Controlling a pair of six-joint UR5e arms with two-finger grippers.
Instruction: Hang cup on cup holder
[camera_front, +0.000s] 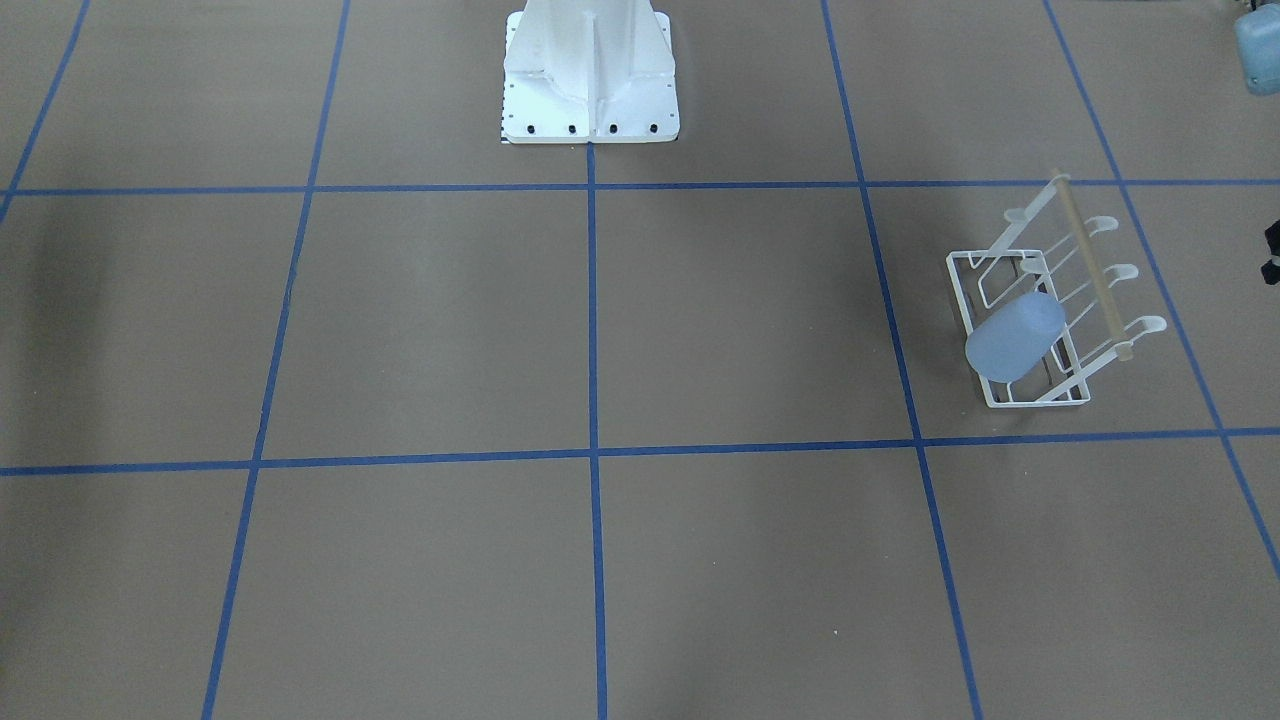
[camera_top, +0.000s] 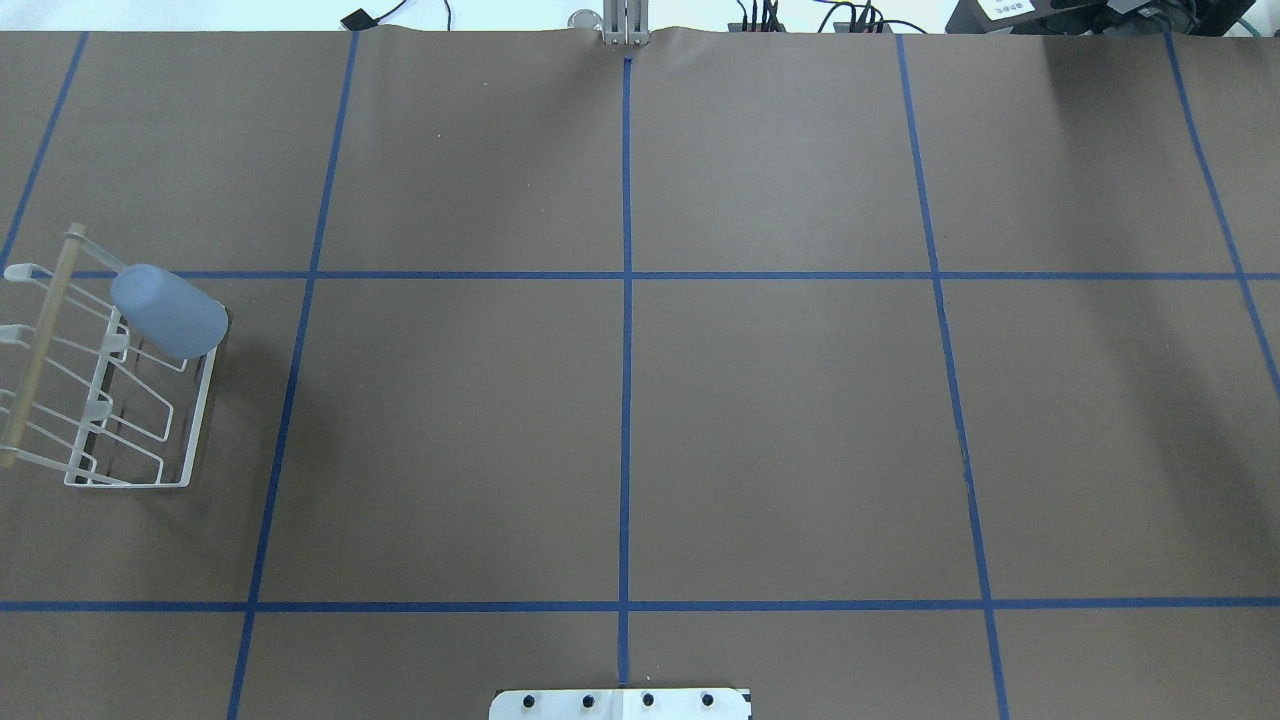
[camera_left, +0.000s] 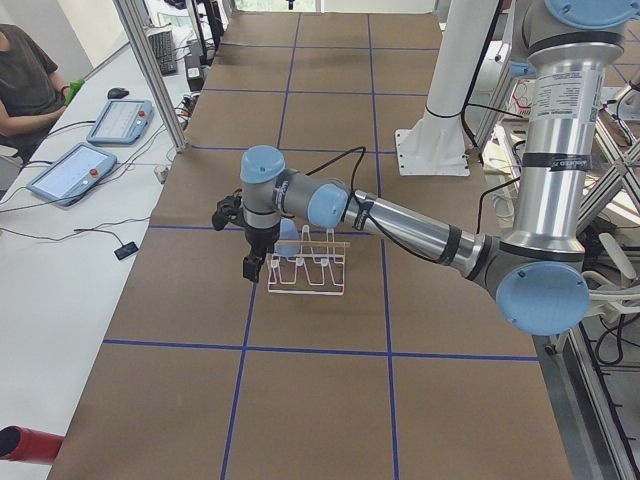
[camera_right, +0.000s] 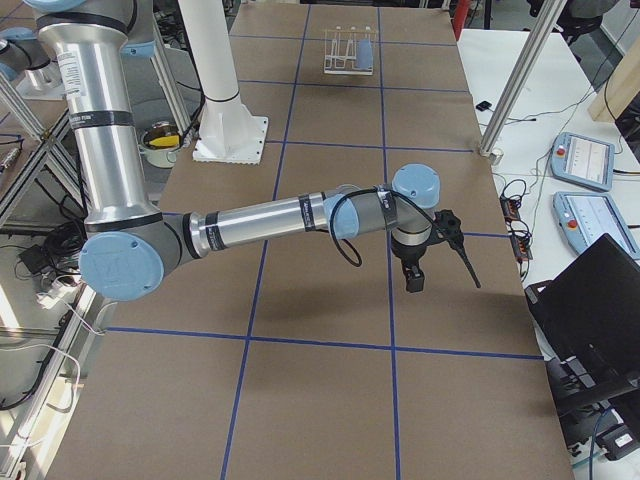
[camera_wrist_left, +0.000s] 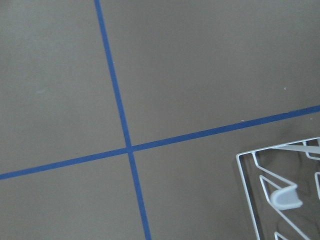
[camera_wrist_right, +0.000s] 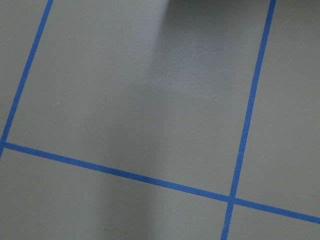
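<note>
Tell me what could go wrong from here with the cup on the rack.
1. In the exterior left view the left claw hangs close beside one end of the cup holder. A careless pull-away could clip the holder or its wooden rod and drag the whole rack, which looks light.
2. The cup sits tilted on an end prong. A knock to the holder might slide it off.
</note>
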